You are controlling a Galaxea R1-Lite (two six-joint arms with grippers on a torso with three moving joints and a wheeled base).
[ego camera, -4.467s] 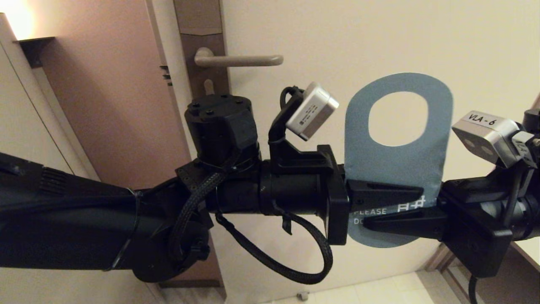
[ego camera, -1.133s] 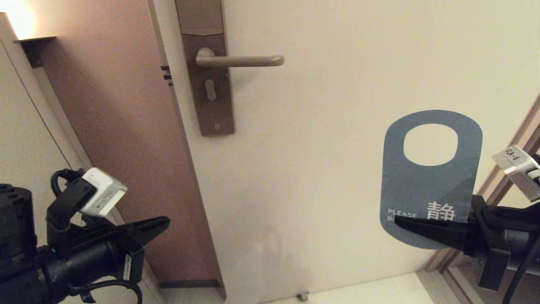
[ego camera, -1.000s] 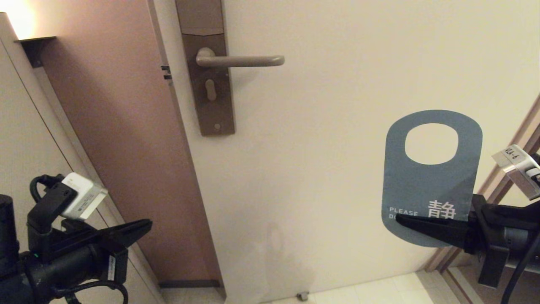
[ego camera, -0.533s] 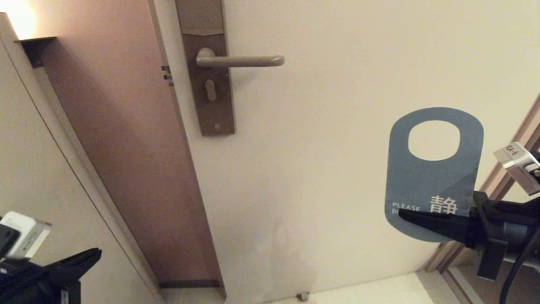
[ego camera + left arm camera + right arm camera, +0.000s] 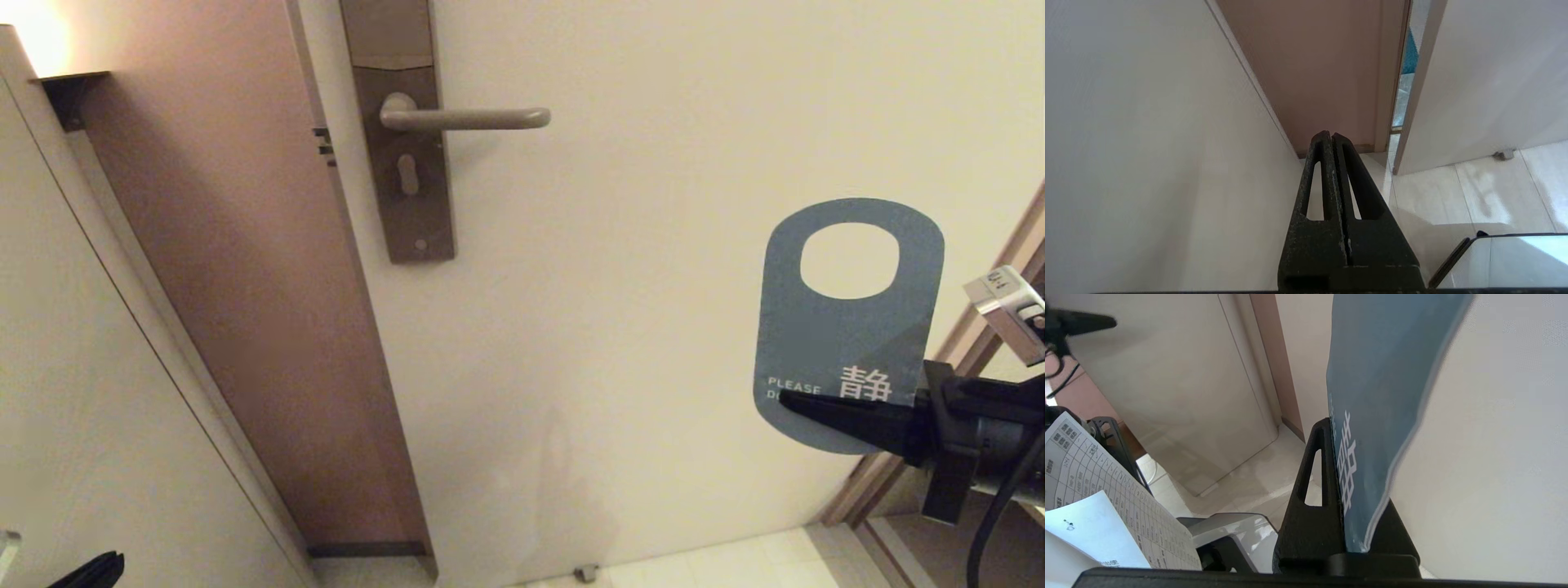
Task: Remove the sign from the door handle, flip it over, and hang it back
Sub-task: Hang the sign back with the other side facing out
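Currently, my right gripper (image 5: 788, 398) pinches the lower end of the sign (image 5: 841, 343) and holds it upright, teal "PLEASE DO NOT DISTURB" face toward my head camera, oval hole above my fingers. Door handle (image 5: 465, 119): bare, on its brown lock plate (image 5: 416, 212), up and well off to the left of that hand. My left gripper (image 5: 1329, 136) sits low at my left, fingers pressed together on nothing, beside a pale wall panel (image 5: 1147, 143).

left gripper (image 5: 1331, 136) withdrawn low-left; sign (image 5: 849, 327) moved right and down.
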